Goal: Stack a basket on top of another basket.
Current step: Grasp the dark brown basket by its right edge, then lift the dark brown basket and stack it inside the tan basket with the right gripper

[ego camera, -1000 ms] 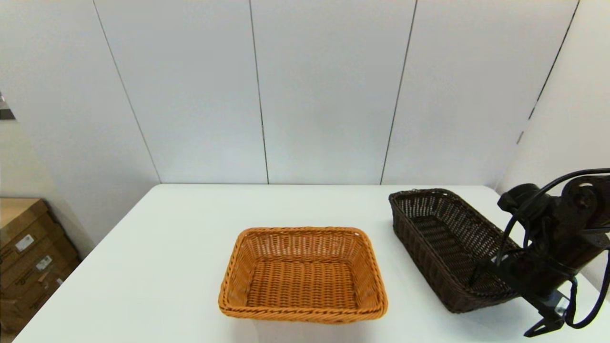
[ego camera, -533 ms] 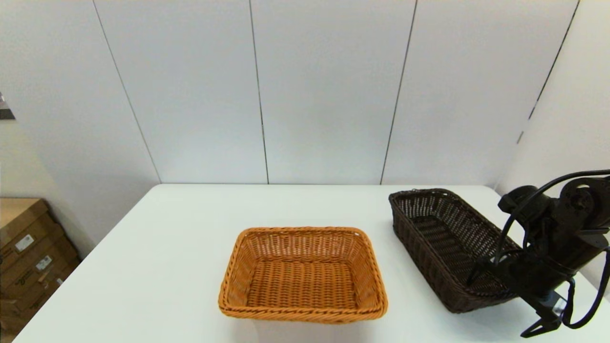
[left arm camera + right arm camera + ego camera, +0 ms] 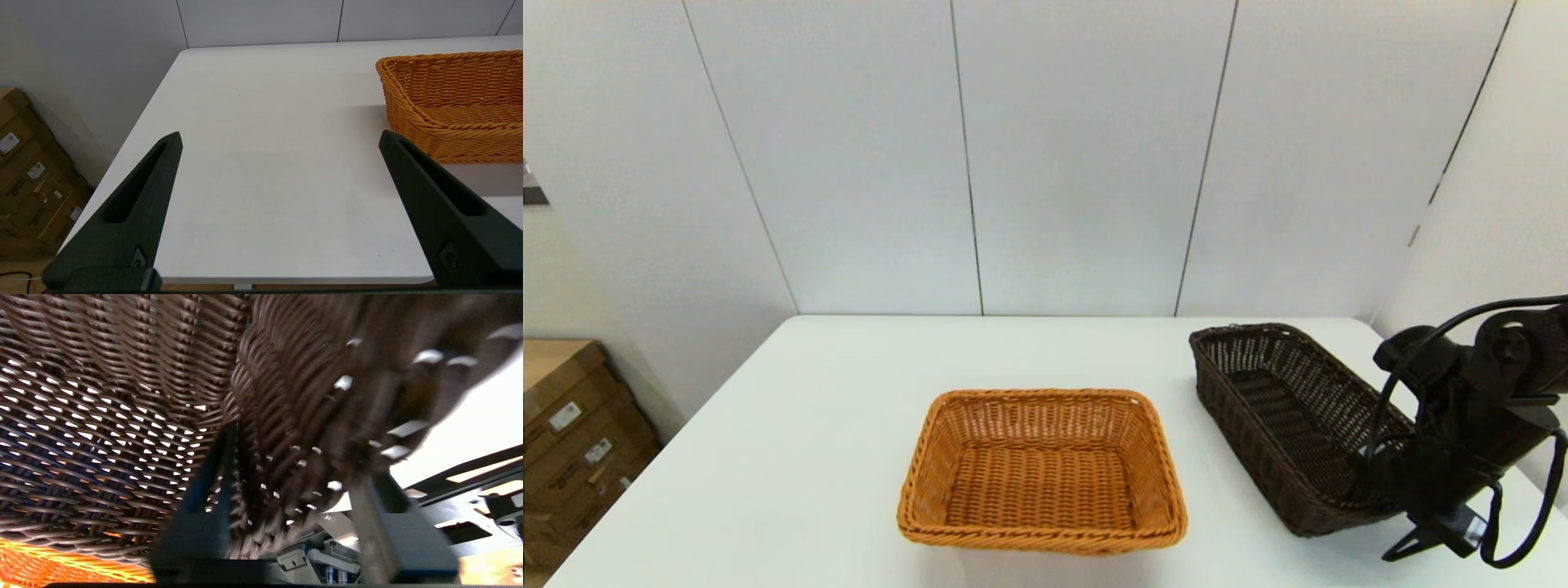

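The right gripper (image 3: 1376, 478) is clamping the near wall of the dark basket (image 3: 1282, 408), sitting right of the orange basket (image 3: 1041, 469), so it should be lifting level before crossing, while the left gripper (image 3: 278, 141) is waiting, fingers spread.

White counter (image 3: 833, 425) w/ rounded far corners is set against a wall (image 3: 1086, 155) of pale grey panels, split by thin dark vertical seams. A second panelled wall (image 3: 1494, 188) is seen at right, angled in. Brown cardboard boxes (image 3: 572, 441) w/ white labels are stacked on the floor, lower left, beside the counter. Light is even, soft; faint shadows only.
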You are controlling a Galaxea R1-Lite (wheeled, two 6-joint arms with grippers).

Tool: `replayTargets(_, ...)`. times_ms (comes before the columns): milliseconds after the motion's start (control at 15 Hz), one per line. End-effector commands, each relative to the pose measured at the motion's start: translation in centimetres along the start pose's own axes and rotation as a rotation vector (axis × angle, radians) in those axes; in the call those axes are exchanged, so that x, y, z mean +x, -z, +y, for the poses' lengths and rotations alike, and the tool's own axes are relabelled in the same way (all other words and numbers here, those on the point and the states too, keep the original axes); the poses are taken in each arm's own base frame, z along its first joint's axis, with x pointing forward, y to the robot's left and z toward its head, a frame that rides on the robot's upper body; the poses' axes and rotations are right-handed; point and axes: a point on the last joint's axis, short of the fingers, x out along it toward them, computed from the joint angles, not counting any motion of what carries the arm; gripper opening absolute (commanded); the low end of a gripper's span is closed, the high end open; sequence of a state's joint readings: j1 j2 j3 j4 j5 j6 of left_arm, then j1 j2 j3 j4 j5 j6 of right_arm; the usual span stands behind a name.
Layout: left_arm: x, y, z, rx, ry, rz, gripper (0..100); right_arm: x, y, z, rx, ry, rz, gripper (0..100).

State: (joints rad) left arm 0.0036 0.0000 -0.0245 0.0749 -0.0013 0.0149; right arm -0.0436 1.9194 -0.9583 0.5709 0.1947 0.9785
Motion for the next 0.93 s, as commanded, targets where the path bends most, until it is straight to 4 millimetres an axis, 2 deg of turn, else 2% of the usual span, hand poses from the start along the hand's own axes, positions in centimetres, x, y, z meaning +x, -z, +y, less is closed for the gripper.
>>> replayTargets(67,0.0,0.0,0.0,0.000,-0.001,0.002,100,1.4,-0.6,0.0,0.019,0.026,0.045,0)
replayTargets(733,0.0,0.0,0.0,0.000,-0.001,0.002,100,-2.3,-3.2,-2.3,0.130,-0.169,0.026,0)
replayTargets(933,0.0,0.0,0.0,0.000,-0.002,0.002,100,-3.6,-3.9,-3.2,0.159,-0.298,0.046,0)
